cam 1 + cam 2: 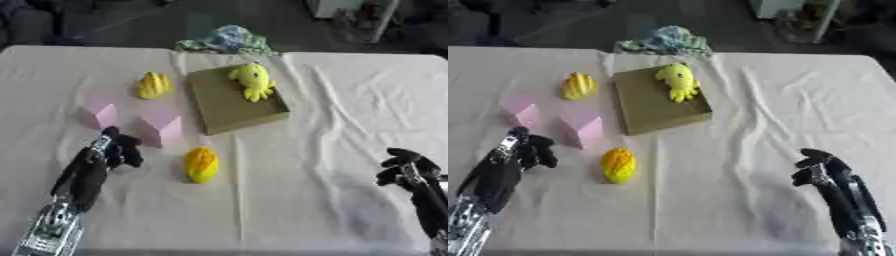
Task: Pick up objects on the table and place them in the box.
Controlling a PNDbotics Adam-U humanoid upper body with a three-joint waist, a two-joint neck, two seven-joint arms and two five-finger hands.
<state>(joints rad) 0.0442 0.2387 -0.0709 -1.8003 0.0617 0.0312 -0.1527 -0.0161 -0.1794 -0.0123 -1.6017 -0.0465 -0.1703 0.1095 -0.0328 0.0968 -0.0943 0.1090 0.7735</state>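
Note:
A flat tan box lies at the table's middle back with a yellow octopus-like toy in its far right corner. Left of the box sits a yellow ridged toy. Two pink blocks stand further left, one near the edge and one closer to the box. A yellow-orange ridged toy lies on the cloth in front of the box. My left hand hovers just left of it, below the pink blocks, fingers curled, holding nothing. My right hand hovers at the lower right, fingers curled and empty.
A white wrinkled cloth covers the table. A crumpled blue-green cloth lies at the far edge behind the box. Dark floor and furniture show beyond the table.

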